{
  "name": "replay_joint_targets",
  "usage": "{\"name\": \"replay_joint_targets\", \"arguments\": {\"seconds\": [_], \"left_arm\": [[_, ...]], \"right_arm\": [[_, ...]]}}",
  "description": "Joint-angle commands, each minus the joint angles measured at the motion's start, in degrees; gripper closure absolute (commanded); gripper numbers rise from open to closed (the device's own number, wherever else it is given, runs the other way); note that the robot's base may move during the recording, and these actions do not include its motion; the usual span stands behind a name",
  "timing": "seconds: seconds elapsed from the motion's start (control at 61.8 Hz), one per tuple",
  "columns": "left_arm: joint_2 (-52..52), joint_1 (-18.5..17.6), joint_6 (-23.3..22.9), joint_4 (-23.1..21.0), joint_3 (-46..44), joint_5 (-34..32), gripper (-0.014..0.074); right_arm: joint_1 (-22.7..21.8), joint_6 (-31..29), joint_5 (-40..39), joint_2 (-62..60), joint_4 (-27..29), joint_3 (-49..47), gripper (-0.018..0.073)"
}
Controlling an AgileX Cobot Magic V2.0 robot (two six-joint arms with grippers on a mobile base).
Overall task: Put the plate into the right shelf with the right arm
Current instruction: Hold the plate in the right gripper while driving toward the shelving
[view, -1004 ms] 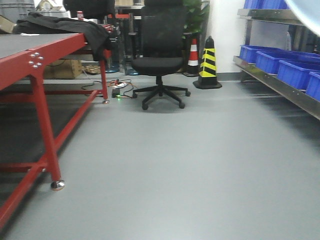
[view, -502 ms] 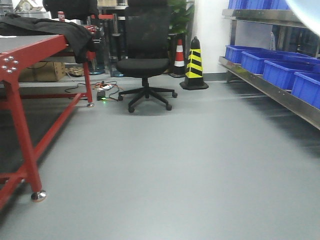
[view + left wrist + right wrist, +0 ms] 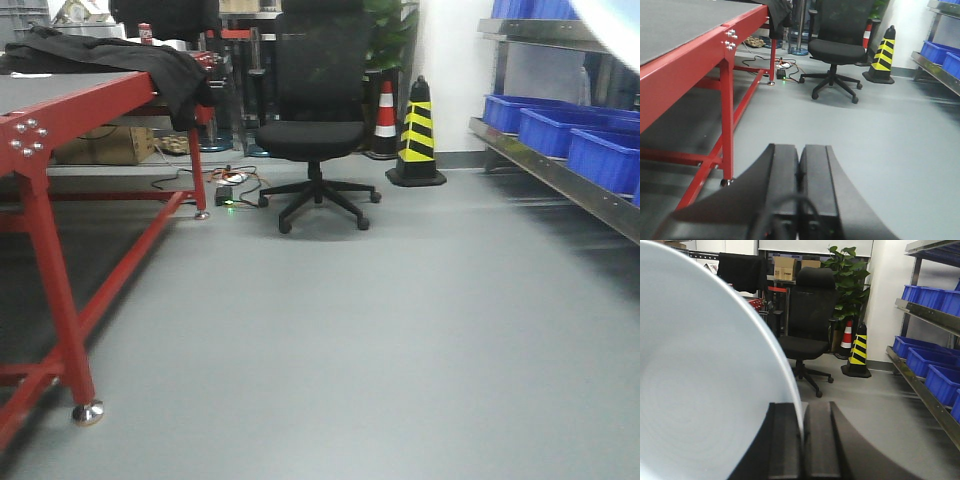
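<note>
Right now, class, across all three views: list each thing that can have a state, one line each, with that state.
plate: held on edge, not yet shelved
right end effector: shut on the plate
left end effector: shut, empty
right shelf: holding blue bins
office chair: unoccupied
striped cone: upright
black cloth: draped over red table

Pale-blue-white plate (image 3: 700,390), red table (image 3: 90,108), blue bins (image 3: 603,158), yellow-black striped cone (image 3: 418,128).

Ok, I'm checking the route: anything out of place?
A black cloth hangs over the table's corner, and loose cables lie on the floor by the chair.
</note>
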Motion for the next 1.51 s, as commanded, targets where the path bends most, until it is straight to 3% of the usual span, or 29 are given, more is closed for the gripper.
{"name": "replay_joint_targets", "arguments": {"seconds": [0.0,1.49], "left_arm": [[-0.59,-0.11,-0.40,-0.47,0.59,-5.16,0.0724],[-0.59,-0.11,-0.40,-0.47,0.59,-5.16,0.0724]], "right_arm": [[-0.45,-0.12,-5.28,0.49,0.48,-1.56,0.0504],[-0.45,-0.12,-5.28,0.49,0.48,-1.56,0.0504]]}}
